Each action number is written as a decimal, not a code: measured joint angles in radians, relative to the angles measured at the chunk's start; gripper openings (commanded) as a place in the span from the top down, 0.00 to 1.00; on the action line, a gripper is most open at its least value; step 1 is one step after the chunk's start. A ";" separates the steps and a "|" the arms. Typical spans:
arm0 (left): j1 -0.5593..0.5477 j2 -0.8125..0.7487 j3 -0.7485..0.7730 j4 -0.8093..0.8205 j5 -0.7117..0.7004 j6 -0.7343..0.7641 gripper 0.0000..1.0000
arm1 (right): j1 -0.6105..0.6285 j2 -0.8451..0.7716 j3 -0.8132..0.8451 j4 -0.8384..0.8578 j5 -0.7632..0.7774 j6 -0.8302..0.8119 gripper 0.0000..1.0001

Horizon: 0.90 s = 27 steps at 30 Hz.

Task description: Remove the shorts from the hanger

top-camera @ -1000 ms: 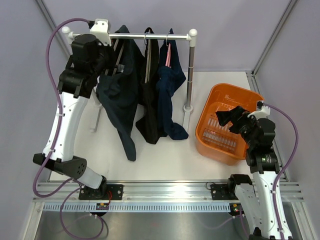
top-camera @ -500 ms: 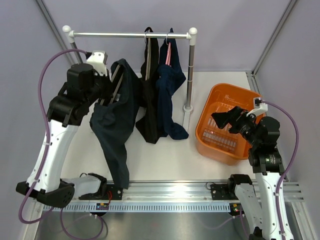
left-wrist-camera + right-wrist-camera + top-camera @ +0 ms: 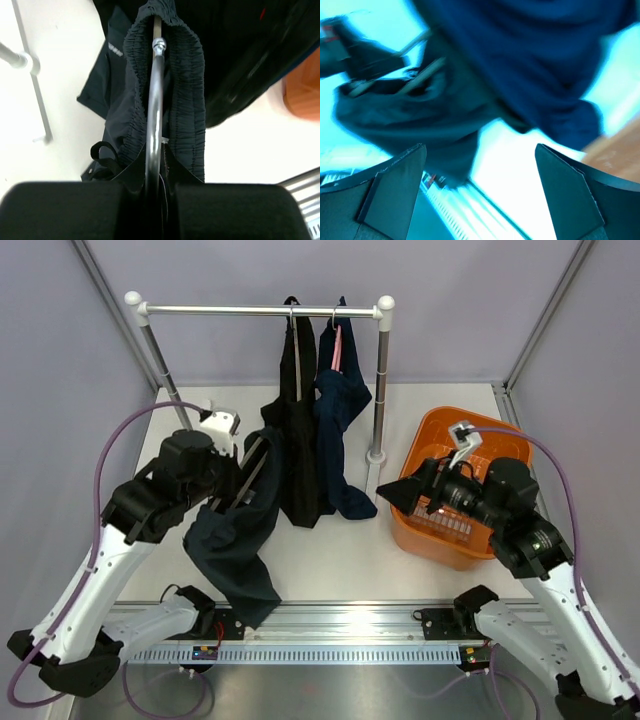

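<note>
My left gripper (image 3: 232, 488) is shut on a hanger (image 3: 252, 462) that carries the dark teal-navy shorts (image 3: 235, 545). It holds them off the rail, well above the table's left middle. In the left wrist view the hanger's metal wire (image 3: 152, 100) runs between my jaws, with the gathered waistband (image 3: 187, 75) draped over it. The black shorts (image 3: 298, 440) and the navy blue shorts (image 3: 342, 405) hang on the rail (image 3: 250, 310). My right gripper (image 3: 392, 492) is open and empty, pointing left beside the hanging shorts. Its blurred view shows the navy shorts (image 3: 535, 50) and teal shorts (image 3: 410, 110).
An orange basket (image 3: 440, 435) stands at the right, under my right arm. The rail's right post (image 3: 380, 380) stands between the basket and the hanging shorts, and its left post (image 3: 160, 370) is behind my left arm. A slotted metal rail (image 3: 330, 625) runs along the near edge.
My left gripper has carried the hanger with the teal-navy shorts off the rail, down and toward the near side. My right gripper has swung left out of the basket toward the shorts.
</note>
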 measured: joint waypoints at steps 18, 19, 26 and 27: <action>-0.048 -0.220 -0.119 -0.089 0.137 -0.022 1.00 | 0.743 0.625 0.383 -0.008 0.580 0.006 0.09; -0.049 -0.227 -0.126 -0.092 0.147 -0.022 1.00 | 0.747 0.652 0.406 -0.006 0.596 0.008 0.10; -0.049 -0.261 -0.145 -0.106 0.193 -0.029 1.00 | 0.749 0.790 0.537 0.000 0.665 0.025 0.14; -0.049 -0.264 -0.145 -0.106 0.198 -0.029 1.00 | 0.749 0.805 0.552 0.001 0.672 0.028 0.16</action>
